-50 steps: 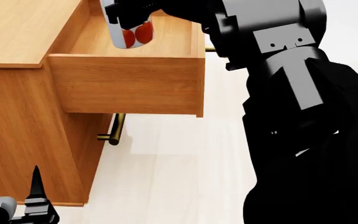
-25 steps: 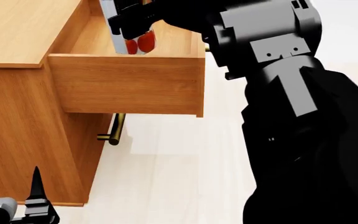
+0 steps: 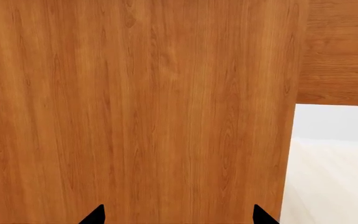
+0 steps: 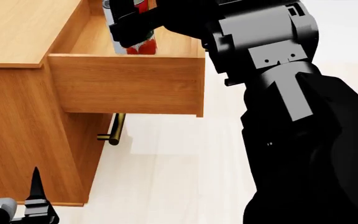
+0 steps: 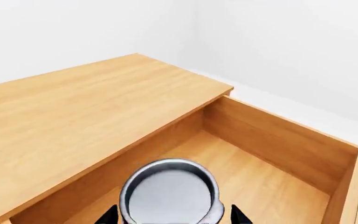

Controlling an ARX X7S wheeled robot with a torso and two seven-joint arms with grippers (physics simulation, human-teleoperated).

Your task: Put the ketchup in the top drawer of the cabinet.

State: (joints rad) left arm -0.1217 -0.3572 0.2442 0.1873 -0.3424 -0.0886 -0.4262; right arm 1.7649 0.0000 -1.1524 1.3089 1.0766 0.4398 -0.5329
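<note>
The ketchup (image 4: 145, 46) is a red-labelled can with tomato pictures. It stands upright inside the open top drawer (image 4: 126, 84) of the cabinet (image 4: 17, 28), and the drawer's side wall hides its base. My right gripper (image 4: 128, 29) is shut on its upper part from above. In the right wrist view the silver lid (image 5: 169, 191) sits between the right gripper's (image 5: 173, 216) fingertips, over the drawer's floor (image 5: 260, 186). My left gripper (image 4: 37, 189) is open and empty, low beside the cabinet's side panel (image 3: 135, 102), which fills the left wrist view behind the gripper (image 3: 177, 216).
The lower drawer's brass handle (image 4: 113, 130) sticks out under the open drawer. My right arm (image 4: 303, 140) fills the right of the head view. Pale floor (image 4: 179, 177) lies in front of the cabinet. The cabinet's flat top (image 5: 73, 107) runs beside the drawer.
My right gripper has lowered the ketchup deeper into the top drawer and brought it from tilted to nearly upright. The left arm has not moved.
</note>
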